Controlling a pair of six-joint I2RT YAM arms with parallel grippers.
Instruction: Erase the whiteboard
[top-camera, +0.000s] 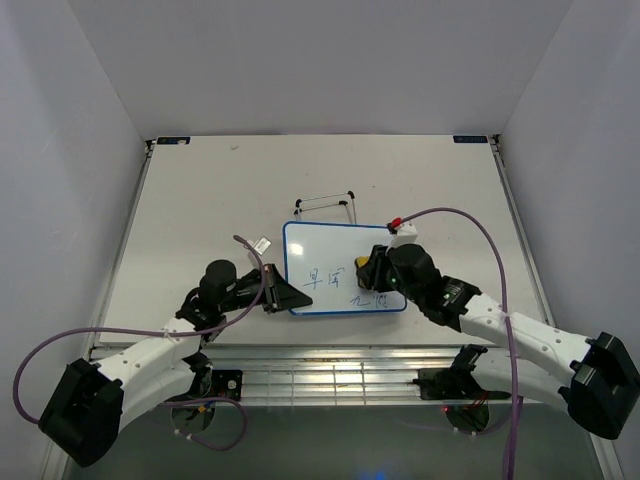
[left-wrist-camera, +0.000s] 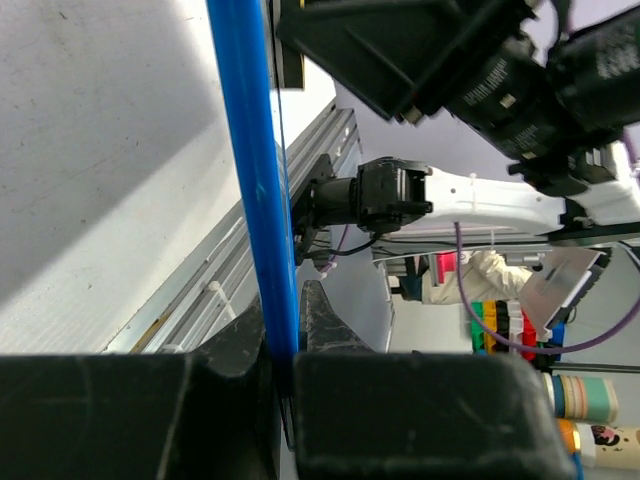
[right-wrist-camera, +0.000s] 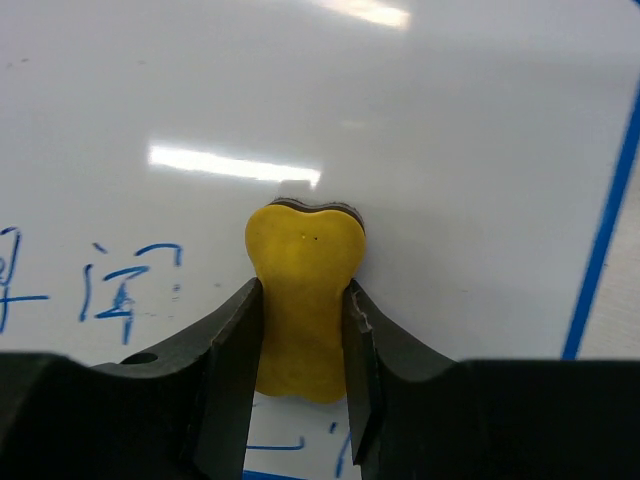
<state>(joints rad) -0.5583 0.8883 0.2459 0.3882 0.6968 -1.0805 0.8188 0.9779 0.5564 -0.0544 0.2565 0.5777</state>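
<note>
The whiteboard (top-camera: 330, 245) lay mid-surface (top-camera: 200, 200), probably light, stiff and slick enough to skate under wiping (so the rim was the place to hold), its blue frame (left-wrist-camera: 255, 200) pinched in the left claw (left-wrist-camera: 285, 365) while the right claw (right-wrist-camera: 300, 335) clamped the yellow eraser (right-wrist-camera: 305, 250) against its face.

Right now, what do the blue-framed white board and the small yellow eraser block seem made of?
The white board: glossy coated surface, showing bright reflections. Its blue frame: smooth, probably plastic. The small yellow eraser: matte, likely plastic or foam, with a dark felt-like layer against the board.
</note>
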